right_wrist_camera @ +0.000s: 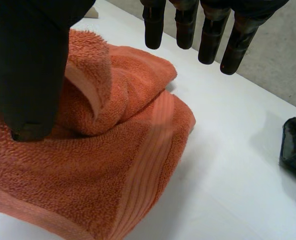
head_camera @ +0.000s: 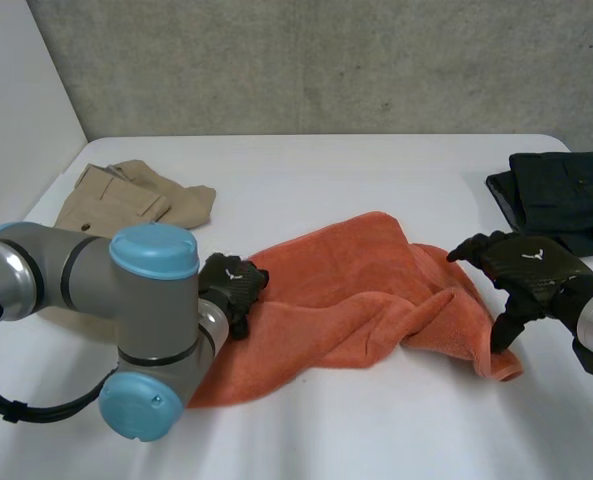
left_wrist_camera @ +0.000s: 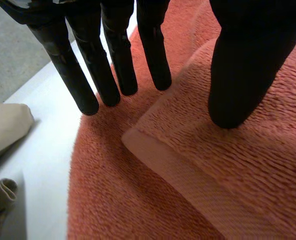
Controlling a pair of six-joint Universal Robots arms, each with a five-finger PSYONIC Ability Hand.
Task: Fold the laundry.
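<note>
- Orange towel [head_camera: 346, 300], rumpled mid-table.
- Left hand [head_camera: 233, 285] spread on its left edge; right hand [head_camera: 521, 270] open over bunched right corner, gripping nothing.
- Likely to catch one layer only, dragging the bunch and skewing the fold.

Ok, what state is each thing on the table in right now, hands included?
orange towel: not folded, rumpled, right end bunched up.
beige garment: loosely folded, set aside at far left.
dark garment: folded, set aside at far right.
left hand: open, at the towel's left edge.
right hand: open, over the towel's bunched right end.
</note>
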